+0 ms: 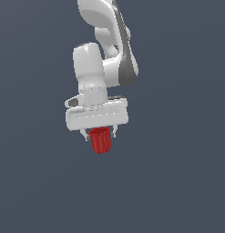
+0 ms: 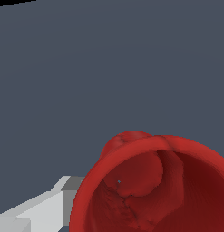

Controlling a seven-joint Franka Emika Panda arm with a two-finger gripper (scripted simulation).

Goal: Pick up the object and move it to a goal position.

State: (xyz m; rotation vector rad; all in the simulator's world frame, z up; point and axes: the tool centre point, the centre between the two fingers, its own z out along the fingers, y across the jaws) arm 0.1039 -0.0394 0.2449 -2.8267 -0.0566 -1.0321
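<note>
1. As the exterior view shows the arm (image 1: 107, 50) reaching down with nothing beneath it but a flat grey ground, the gripper (image 1: 100, 133) carries the red cup (image 1: 100, 140) in the air; the jaws are closed on the cup's upper part, one finger (image 1: 84, 133) showing on each side of the rim, and most of the cup's ribbed body hangs below the fingertips. No support touches the cup's base, so the step in hand is judged to be the carry toward the goal; no goal marker can be seen in this view
2. Where the wrist view looks down past the jaws, the cup's open mouth (image 2: 149, 190) fills the near corner, the rim standing wide and the hollow inside visible, with one pale finger (image 2: 45, 208) lying just beside the rim's outer wall. The second finger is out of frame here. The ground beyond is bare and uniform
3. How to carry well (a judgement): the hold sits high on the cup, near the rim, so the long body below the jaws could swing or slip if jolted; keep the jaws pressed, keep the wrist level so the cup stays upright between the fingers, and move smoothly without sudden stops until the goal position is reached, releasing only there
</note>
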